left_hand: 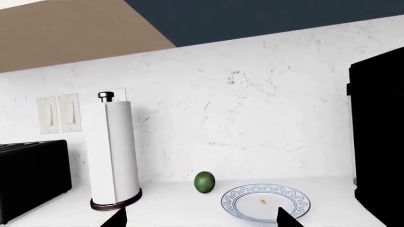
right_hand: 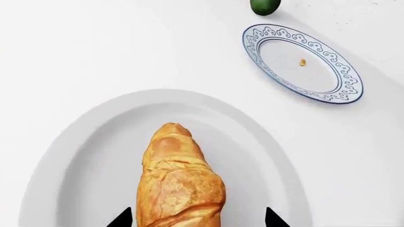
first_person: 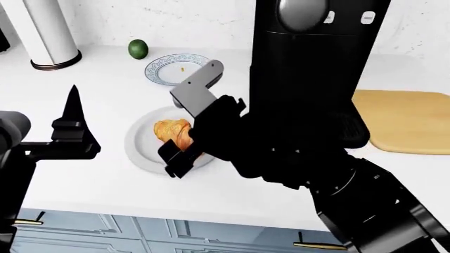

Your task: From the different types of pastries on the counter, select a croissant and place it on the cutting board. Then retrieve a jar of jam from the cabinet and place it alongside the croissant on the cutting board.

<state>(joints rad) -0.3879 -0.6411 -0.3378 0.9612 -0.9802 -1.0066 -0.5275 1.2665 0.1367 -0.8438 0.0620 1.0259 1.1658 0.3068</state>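
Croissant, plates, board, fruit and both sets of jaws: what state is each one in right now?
croissant: lying on the plain plate, between the right jaws, not lifted.
plain plate: holds the croissant.
patterned plate: bare but for a crumb.
cutting board: nothing on it.
green fruit: resting on the counter.
right gripper: jaws open, straddling the croissant.
left gripper: jaws open, holding nothing.

No legible text, label, brand, number or sign in any view; blue scroll ornament on patterned plate (right_hand: 302, 64) rim was decoration only; wall switch plates (left_hand: 58, 114) were unmarked
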